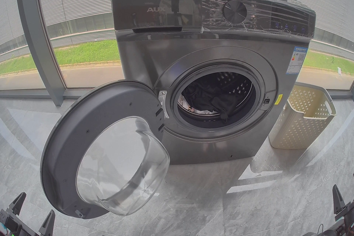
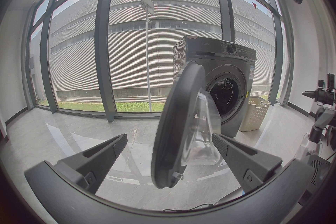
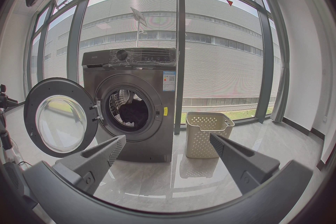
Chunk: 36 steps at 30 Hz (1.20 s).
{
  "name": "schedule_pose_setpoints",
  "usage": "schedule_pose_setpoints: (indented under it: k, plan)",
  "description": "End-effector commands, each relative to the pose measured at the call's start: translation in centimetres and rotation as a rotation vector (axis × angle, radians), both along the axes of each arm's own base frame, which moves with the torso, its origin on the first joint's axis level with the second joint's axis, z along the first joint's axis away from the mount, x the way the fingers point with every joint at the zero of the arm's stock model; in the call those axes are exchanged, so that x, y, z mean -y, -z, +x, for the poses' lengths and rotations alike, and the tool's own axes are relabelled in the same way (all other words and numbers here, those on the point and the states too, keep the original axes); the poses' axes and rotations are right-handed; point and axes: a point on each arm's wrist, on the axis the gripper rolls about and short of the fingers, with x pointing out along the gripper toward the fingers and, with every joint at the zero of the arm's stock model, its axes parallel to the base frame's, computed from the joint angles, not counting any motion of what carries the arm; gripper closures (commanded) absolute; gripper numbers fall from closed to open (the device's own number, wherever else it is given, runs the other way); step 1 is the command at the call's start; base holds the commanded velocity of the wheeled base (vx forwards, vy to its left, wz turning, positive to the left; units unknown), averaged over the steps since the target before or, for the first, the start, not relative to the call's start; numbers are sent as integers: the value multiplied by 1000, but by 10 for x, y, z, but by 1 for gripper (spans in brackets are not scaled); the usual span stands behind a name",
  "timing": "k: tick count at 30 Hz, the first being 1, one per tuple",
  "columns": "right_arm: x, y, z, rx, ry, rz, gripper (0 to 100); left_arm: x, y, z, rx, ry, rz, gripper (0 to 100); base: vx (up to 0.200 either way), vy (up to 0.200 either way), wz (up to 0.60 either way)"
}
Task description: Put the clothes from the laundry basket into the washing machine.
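Clothes (image 1: 212,98) are lying in the washing machine (image 1: 147,52) — its open door (image 1: 73,137) is hanging nearer the spread left gripper (image 1: 37,203) than the spread right gripper (image 3: 166,138).

All three cameras toward washing machine (image 1: 221,50)

You see tall windows (image 3: 217,42) at the far side, a grey ribbed building (image 2: 164,42), lamp post (image 2: 147,60) and grass strip (image 1: 86,52) outside, and a glossy marble floor (image 1: 228,196) near you.
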Motion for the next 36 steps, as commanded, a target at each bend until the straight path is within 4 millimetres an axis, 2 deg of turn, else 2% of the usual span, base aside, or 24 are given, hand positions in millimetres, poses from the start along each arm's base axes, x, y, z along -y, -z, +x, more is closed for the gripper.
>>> schedule_pose_setpoints:
  k: [1, 13, 29, 30, 31, 32, 33, 34, 36]
  plan:
    - [0, 0, -1, 17, 0, -1, 0, 0, 5, 1, -16, -1, 2, 0, 0, 200, 0]
    - [0, 0, -1, 17, 0, -1, 0, 0, 5, 1, -18, -1, 1, 0, 0, 200, 0]
    - [0, 0, -1, 17, -1, 1, 0, 0, 0, 0, 15, 9, 23, 0, 0, 0, 0]
    - [0, 0, -1, 17, -1, 1, 0, 0, -12, 1, 44, 13, -7, 0, 0, 0, 0]
    - [0, 0, -1, 15, -1, 1, 0, 0, -57, 2, 151, 45, -66, 0, 0, 0, 0]
    - [0, 0, -1, 15, 0, 1, 0, 0, -75, 5, 182, 66, -83, 0, 0, 0, 0]
    - [0, 0, -1, 15, 0, 1, 0, 0, -75, 5, 182, 66, -83, 0, 0, 0, 0]
    - [0, 0, -1, 15, -3, 1, 0, 2, -168, 19, 362, 187, -101, 0, 0, 0, 0]
    - [0, 0, -1, 17, -1, 1, 0, 5, -212, 25, 414, 273, -77, 0, 0, 0, 0]
